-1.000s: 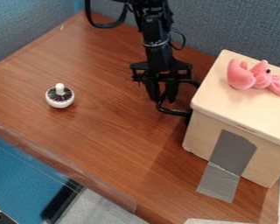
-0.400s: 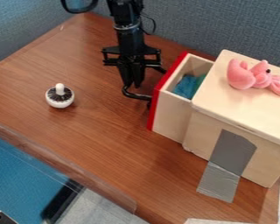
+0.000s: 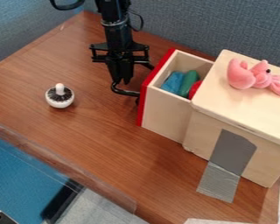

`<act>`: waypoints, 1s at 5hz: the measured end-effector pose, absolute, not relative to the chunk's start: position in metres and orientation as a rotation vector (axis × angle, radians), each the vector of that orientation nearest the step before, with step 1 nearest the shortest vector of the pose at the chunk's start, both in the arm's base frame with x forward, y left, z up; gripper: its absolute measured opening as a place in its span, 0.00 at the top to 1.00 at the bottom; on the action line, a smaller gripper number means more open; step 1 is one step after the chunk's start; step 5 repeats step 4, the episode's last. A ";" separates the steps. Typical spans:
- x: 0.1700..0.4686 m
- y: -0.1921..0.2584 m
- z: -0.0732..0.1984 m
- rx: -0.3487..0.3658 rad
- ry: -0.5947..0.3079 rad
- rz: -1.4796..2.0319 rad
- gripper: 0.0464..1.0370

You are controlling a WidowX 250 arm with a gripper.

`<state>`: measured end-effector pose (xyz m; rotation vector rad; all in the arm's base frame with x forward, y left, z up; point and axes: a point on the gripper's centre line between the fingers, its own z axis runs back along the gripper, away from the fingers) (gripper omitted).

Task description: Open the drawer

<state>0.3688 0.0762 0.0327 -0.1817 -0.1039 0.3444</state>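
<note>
The black gripper [image 3: 121, 82] hangs down at upper centre, left of the drawer, at its curved black handle [image 3: 126, 92]. The drawer [image 3: 164, 111] stands pulled out to the left from the wooden box [image 3: 197, 134], its red front [image 3: 143, 101] clear of the box. Inside the drawer lie a blue item [image 3: 173, 82], a green item [image 3: 188, 83] and a red item [image 3: 195, 89], the last partly hidden by the box top.
A pink plush toy [image 3: 252, 78] lies on the box lid. Grey tape [image 3: 224, 164] runs down the box side onto the table [image 3: 101, 135]. A white round object with a knob [image 3: 60, 96] stands at left, near a clear edge strip [image 3: 66, 171].
The gripper has moved left and slightly up. The drawer has slid out leftward from the box, and its contents have come into sight. The plush toy and the white object have stayed put.
</note>
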 end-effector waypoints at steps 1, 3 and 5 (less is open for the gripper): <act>0.367 0.084 0.032 -0.175 -0.103 0.360 0.84; 0.375 0.100 0.070 -0.149 -0.194 0.388 0.28; 0.375 0.091 0.104 -0.105 -0.243 0.328 0.04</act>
